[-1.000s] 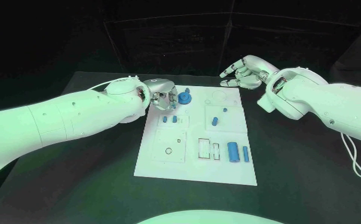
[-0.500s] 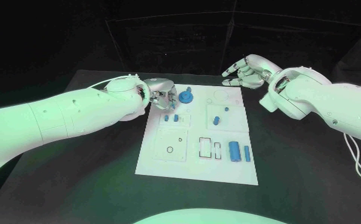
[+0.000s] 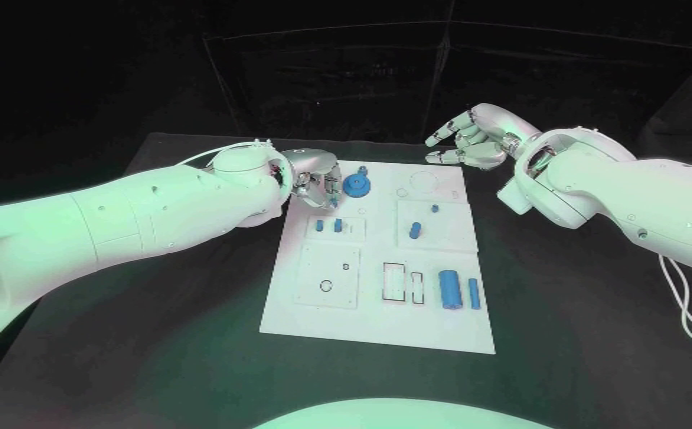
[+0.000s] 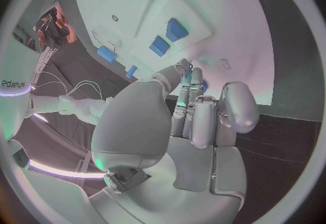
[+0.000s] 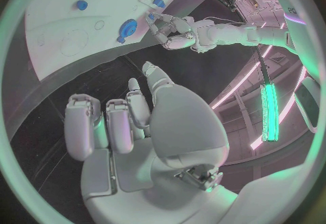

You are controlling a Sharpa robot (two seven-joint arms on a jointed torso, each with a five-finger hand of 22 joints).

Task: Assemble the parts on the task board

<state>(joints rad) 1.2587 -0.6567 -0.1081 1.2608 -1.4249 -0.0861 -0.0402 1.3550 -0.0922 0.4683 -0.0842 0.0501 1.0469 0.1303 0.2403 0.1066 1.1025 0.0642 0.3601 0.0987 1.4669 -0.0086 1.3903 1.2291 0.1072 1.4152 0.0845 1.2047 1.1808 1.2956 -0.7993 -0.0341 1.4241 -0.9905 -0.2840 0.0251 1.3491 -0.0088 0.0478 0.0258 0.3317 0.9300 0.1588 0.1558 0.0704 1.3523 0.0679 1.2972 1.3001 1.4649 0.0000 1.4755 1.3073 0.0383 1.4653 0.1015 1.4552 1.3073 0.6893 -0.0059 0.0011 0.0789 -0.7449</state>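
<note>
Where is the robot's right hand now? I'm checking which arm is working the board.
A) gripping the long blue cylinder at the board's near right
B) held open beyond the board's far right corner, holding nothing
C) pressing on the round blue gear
B: the right hand hangs with fingers apart off the far right corner of the white task board, while the left hand sits by the round blue gear.

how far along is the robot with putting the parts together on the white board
Early, it seems. Done: a small blue part looks seated mid-board. In hand: the left hand is at the round blue gear at the task board's far end; grip unclear. Left: two blue cylinders lie loose; the right hand hovers holding nothing.
</note>
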